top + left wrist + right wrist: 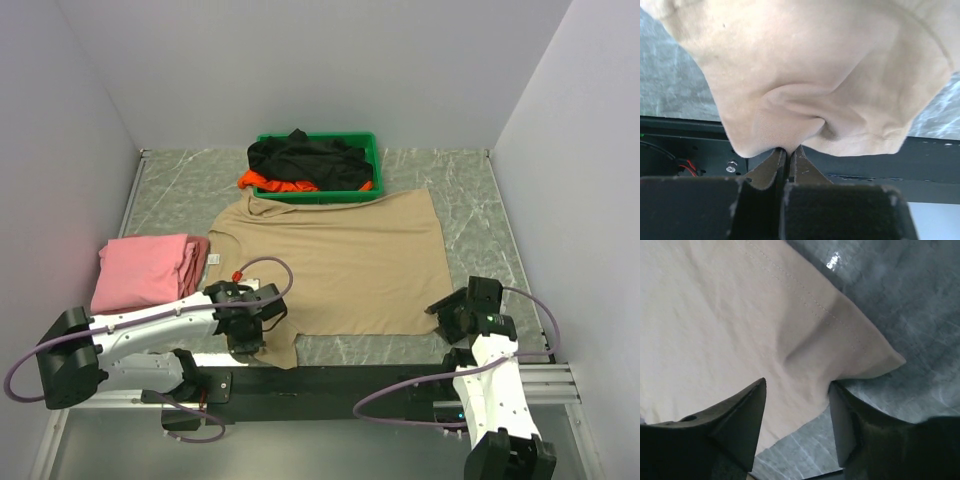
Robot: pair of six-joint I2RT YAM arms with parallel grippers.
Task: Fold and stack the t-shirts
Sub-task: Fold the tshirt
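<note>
- The bench (470, 200) carries everything; its marbled top looks smooth, so I judge cloth will slide over it when dragged.
- The beige t-shirt (340, 260) lies spread flat just on the near side of the green tray (372, 150), its far edge touching the tray's front wall. It is the largest shirt: soft, light and limp, so it will sag and crease wherever it is unsupported. Corners and hems look like the best holds, lifted evenly as a pair.
- The pink t-shirt (145, 270) sits folded, near and well to the left of the tray. Being compact, it should keep its shape if it is not nudged.
- The black t-shirt (305, 158) lies crumpled inside the tray. It looks floppy and tangled, and would need shaking out.
- The orange t-shirt (275, 184) is under the black one, peeking over the tray's front left corner.
- The left pincer (788, 155), near and left of the tray, is pinched narrow on a bunched corner of the beige shirt.
- The right pincer (797, 390), near and right of the tray, stands fairly wide astride the beige hem corner, not clamping it.
</note>
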